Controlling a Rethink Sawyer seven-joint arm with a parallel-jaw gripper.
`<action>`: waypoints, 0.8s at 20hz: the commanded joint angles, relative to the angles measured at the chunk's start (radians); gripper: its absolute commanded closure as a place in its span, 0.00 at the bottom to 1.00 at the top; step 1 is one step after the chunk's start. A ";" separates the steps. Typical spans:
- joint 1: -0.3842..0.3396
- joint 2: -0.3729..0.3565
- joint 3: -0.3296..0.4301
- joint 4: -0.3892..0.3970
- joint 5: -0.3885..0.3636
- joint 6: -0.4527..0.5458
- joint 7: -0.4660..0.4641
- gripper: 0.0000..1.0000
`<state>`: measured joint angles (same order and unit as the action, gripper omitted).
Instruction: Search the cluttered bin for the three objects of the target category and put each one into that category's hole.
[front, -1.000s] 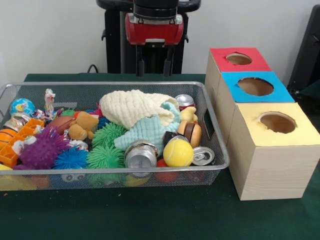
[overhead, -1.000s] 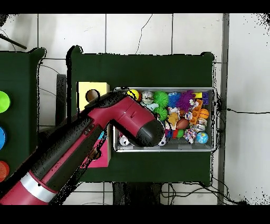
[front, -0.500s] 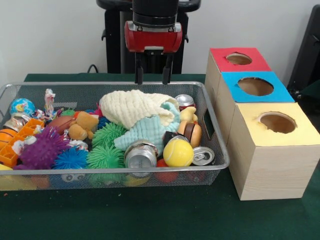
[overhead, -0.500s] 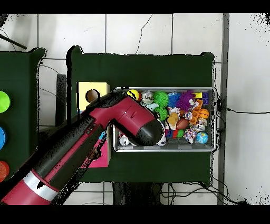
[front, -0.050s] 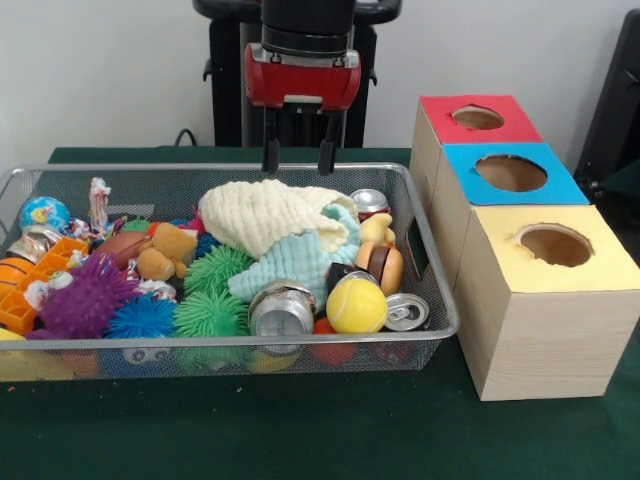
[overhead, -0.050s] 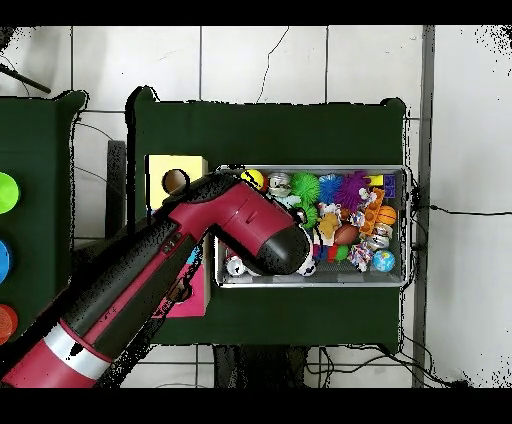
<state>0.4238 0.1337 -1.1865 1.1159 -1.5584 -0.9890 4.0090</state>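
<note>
Sawyer's tool (front, -0.050s: 297, 158), prongs apart and empty, hangs at 12 o'clock above the cream cloth (front, -0.050s: 262, 213) in the wire bin (front, -0.050s: 438, 300), seemingly poised to search beneath.

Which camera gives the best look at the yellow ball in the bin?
The front view: the yellow ball sits unobstructed near the bin's front rim, beside a crushed can. In the overhead view it is only a small yellow spot at the arm's edge.
</note>
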 joint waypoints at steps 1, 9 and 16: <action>-0.018 0.024 0.175 -0.105 0.037 0.062 -0.157 0.00; -0.002 0.013 0.194 -0.076 0.041 0.089 -0.168 0.00; -0.003 0.000 0.203 -0.078 0.021 0.088 -0.160 0.00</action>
<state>0.4275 0.1319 -1.1307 1.1153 -1.5585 -0.9502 4.0090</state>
